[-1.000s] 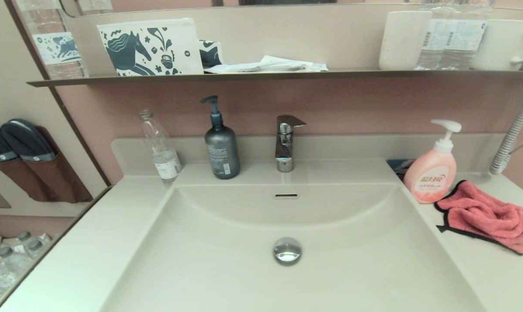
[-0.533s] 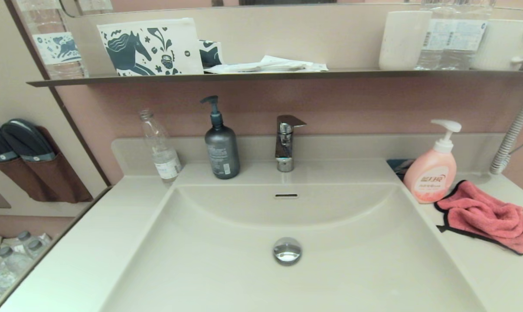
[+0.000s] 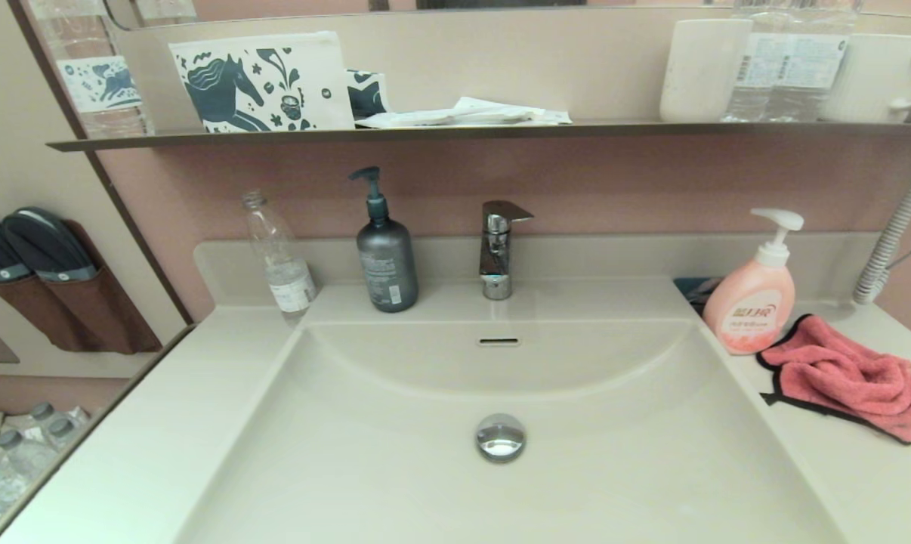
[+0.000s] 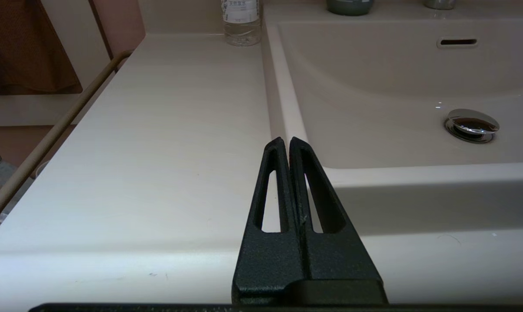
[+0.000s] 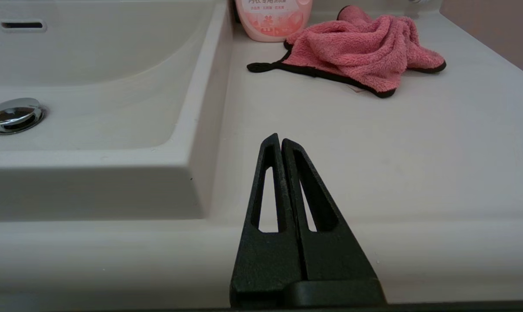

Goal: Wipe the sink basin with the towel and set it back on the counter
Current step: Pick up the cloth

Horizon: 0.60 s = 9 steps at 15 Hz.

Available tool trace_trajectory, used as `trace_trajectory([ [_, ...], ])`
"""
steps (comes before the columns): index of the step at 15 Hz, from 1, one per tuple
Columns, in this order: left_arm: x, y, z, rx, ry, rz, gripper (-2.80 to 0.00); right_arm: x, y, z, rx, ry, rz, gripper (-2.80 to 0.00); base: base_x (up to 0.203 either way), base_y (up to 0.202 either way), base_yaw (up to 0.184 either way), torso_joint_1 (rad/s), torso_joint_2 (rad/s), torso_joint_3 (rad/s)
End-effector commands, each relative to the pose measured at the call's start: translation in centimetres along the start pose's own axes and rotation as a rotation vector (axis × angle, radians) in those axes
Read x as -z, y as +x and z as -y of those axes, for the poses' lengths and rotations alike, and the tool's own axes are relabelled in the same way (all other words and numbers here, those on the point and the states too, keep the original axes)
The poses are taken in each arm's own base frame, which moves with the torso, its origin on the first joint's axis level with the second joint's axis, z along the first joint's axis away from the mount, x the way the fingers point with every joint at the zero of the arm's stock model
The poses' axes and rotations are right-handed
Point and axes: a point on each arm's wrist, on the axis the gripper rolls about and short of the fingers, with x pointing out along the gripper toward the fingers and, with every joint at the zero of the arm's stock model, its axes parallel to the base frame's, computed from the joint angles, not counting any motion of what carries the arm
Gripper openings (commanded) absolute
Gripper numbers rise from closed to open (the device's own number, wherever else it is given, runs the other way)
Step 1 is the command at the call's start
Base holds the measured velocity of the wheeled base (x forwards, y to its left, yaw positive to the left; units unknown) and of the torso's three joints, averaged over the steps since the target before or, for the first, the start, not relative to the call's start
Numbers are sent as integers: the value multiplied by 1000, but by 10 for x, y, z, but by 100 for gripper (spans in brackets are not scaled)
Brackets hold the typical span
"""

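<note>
The small coral-pink fluffy terry towel with black edge trim (image 3: 848, 375) is lying crumpled on the smooth cream-white desk (image 3: 863, 483) to the right of the large rectangular cream-white sink basin (image 3: 395, 468), just beside the pink pump soap bottle (image 3: 750, 302), and nothing has yet touched it. The right claw (image 5: 280, 141) is hovering low at the front edge of the desk with its two black fingers pressed together and holding nothing; from it the towel (image 5: 357, 47) is lying ahead toward the back wall and a little toward the outer side, with bare desk between them. The towel's bulk is stretching roughly across the claw's line of approach. The left claw (image 4: 286, 143) is likewise closed and empty, sitting at the front edge on the far side of the basin, well apart from the towel. By this layout the right arm is plainly the nearer one, and it will probably need to part its fingers and reach forward over the desk.
</note>
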Motion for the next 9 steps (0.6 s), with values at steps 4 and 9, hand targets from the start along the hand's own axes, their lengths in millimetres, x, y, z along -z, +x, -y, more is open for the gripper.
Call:
trace_trajectory([
  [4, 0, 0, 0, -1, 0, -1, -280, 0, 0, 0, 1, -2, -4, -280, 0, 0, 0, 0, 0, 0],
  [9, 0, 0, 0, 1, 0, -1, -280, -10, -3, 0, -10, -36, 24, -280, 0, 0, 0, 0, 0, 0],
])
